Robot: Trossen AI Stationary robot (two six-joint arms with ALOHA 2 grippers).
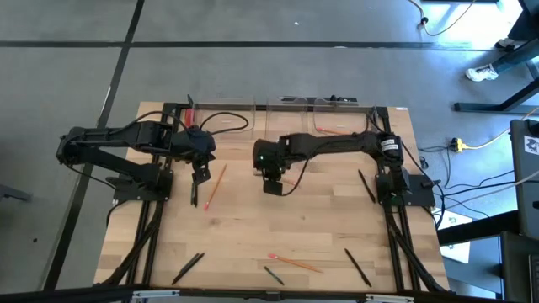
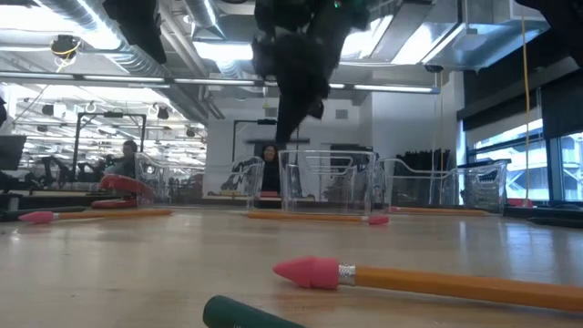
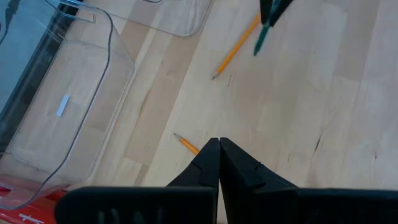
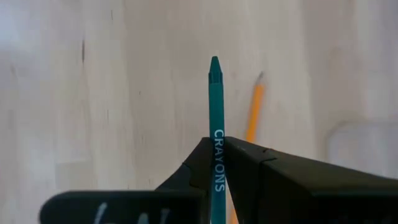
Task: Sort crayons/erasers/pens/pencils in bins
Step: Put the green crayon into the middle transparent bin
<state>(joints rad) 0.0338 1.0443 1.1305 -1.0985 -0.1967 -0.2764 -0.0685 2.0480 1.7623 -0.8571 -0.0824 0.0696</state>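
My right gripper (image 1: 272, 183) is over the middle of the table, shut on a teal crayon (image 4: 215, 99) printed "CRAYONS". An orange pencil (image 4: 252, 118) lies on the wood beyond it. My left gripper (image 1: 200, 175) is shut and empty above the table's left half. In its wrist view (image 3: 219, 144) an orange pencil (image 3: 186, 144) runs under the fingertips. Three clear bins (image 1: 223, 114) (image 1: 286, 108) (image 1: 341, 114) stand along the far edge. My right gripper pinches the crayon between its two fingers at the printed paper wrap (image 4: 218, 144). The crayon lies along the fingers, and its pointed end (image 4: 214, 62) sticks out past the fingertips. It is lifted clear of the table.
A dark stick (image 1: 194, 196) lies beside the pencil (image 1: 215, 187) near my left gripper. More pens (image 1: 188, 268) (image 1: 358, 268) (image 1: 367, 185), a pencil (image 1: 295, 263) and a short dark stick (image 1: 273, 275) lie near the front edge. A red bar (image 1: 190, 112) lies at the far left.
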